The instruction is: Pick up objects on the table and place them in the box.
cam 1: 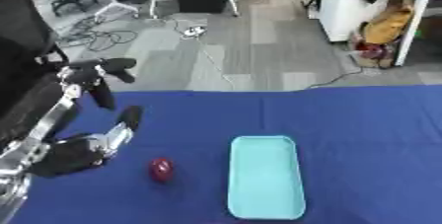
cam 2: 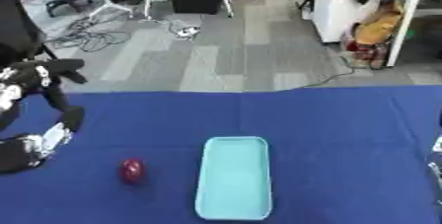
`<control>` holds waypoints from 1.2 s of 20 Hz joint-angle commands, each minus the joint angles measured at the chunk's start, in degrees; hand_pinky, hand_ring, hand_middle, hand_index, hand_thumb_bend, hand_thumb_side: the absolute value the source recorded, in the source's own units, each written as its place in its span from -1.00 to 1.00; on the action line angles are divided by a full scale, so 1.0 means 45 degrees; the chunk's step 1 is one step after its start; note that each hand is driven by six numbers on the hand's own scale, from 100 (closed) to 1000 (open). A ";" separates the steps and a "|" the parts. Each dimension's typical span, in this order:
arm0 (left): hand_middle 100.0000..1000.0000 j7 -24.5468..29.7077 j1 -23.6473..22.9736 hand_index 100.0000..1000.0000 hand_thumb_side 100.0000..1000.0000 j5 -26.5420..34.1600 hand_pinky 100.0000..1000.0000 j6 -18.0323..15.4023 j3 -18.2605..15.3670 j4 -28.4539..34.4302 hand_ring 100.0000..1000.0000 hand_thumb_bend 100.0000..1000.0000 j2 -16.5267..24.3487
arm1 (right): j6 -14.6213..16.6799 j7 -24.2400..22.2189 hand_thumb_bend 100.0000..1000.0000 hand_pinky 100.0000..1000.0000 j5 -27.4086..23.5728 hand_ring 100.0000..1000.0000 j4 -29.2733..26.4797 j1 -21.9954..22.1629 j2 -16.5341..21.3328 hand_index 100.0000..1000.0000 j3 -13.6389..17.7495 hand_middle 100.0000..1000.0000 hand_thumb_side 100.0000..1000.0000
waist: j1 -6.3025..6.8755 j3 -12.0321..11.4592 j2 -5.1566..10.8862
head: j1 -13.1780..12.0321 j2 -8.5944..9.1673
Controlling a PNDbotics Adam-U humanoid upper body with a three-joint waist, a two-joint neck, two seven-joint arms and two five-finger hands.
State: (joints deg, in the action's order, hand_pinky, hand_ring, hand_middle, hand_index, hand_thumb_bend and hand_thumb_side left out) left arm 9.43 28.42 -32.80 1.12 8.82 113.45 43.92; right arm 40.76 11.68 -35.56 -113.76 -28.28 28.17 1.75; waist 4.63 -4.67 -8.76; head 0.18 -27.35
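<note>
A small dark red round object [cam 1: 161, 169] lies on the blue table, left of a shallow light-teal box [cam 1: 265, 176] that has nothing in it. My left hand [cam 1: 99, 82] hangs above the table's left side, up and to the left of the red object, with its fingers spread and relaxed and holding nothing. The left forearm [cam 1: 65, 151] comes in from the lower left. A sliver at the right edge of the right eye view [cam 2: 436, 161] may be the right arm; the right hand itself does not show.
The blue table [cam 1: 362, 134] fills the lower half of the views. Beyond its far edge is grey floor with cables [cam 1: 108, 35], a white cabinet [cam 1: 349, 8] and clutter at the back right.
</note>
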 commanded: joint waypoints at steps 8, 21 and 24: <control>0.30 0.3856 0.2517 0.71 -0.11 -0.0857 -0.12 -0.1526 0.1422 -0.1888 -0.06 0.08 0.1802 | -0.0262 -0.0249 -1.00 -0.45 -0.0208 -0.34 -0.0184 -0.0098 0.0255 0.10 -0.0110 -0.24 0.76 | 0.0155 0.0182 0.0291 | -0.0490 -0.0447; 0.14 0.6507 0.4713 0.45 -0.43 -0.1445 -1.00 -0.2722 0.2633 -0.5081 -0.43 0.57 0.1188 | -0.0566 -0.0463 -1.00 -0.45 -0.0388 -0.34 -0.0184 -0.0243 0.0158 0.11 -0.0197 -0.24 0.75 | 0.0300 0.0411 0.0276 | -0.0638 -0.0555; 0.17 0.7373 0.5149 0.45 -0.47 -0.1651 -1.00 -0.3138 0.2916 -0.5396 -0.40 0.63 0.1040 | -0.0610 -0.0518 -1.00 -0.45 -0.0404 -0.34 -0.0184 -0.0240 0.0150 0.11 -0.0212 -0.24 0.75 | 0.0313 0.0422 0.0265 | -0.0667 -0.0580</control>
State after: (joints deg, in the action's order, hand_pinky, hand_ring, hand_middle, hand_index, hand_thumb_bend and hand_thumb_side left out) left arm 41.15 50.31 -39.47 -12.37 22.01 89.47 47.72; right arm 38.19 9.53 -37.24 -113.76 -28.38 28.17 0.78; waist 6.17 -2.76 -8.38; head -2.12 -29.98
